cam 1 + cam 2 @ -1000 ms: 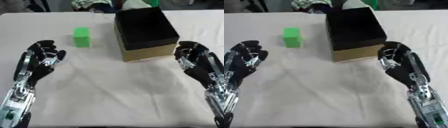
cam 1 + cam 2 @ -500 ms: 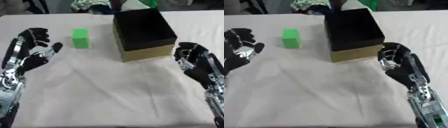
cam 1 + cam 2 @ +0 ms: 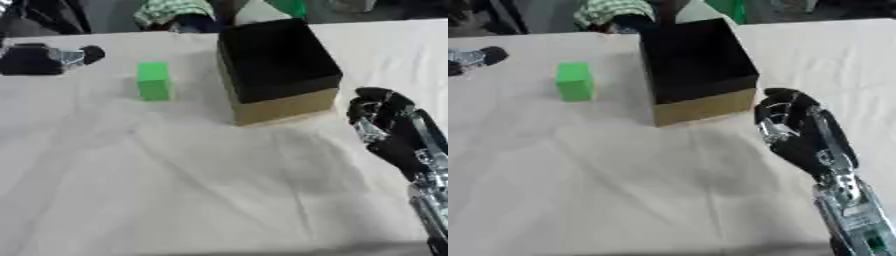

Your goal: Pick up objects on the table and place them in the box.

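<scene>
Box (image 3: 276, 67), black inside with tan walls, stands open at the far middle of the desk (image 3: 175, 190). My right hand (image 3: 794, 130) hovers to the right of the box, fingers curled on nothing. My left hand (image 3: 44, 57) hovers at the far left edge, its fingers too blurred to tell. Just right of it, left of the box, a green block (image 3: 153, 80) stands upright.

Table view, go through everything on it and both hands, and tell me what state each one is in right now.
green block: upright on the cloth, left of the box, not held.
box: open at the top, dark inside, nothing visible in it.
left hand: raised near the view's left edge, beside the block, apart from it, holding nothing.
right hand: fingers curled, empty, right of the box.
</scene>
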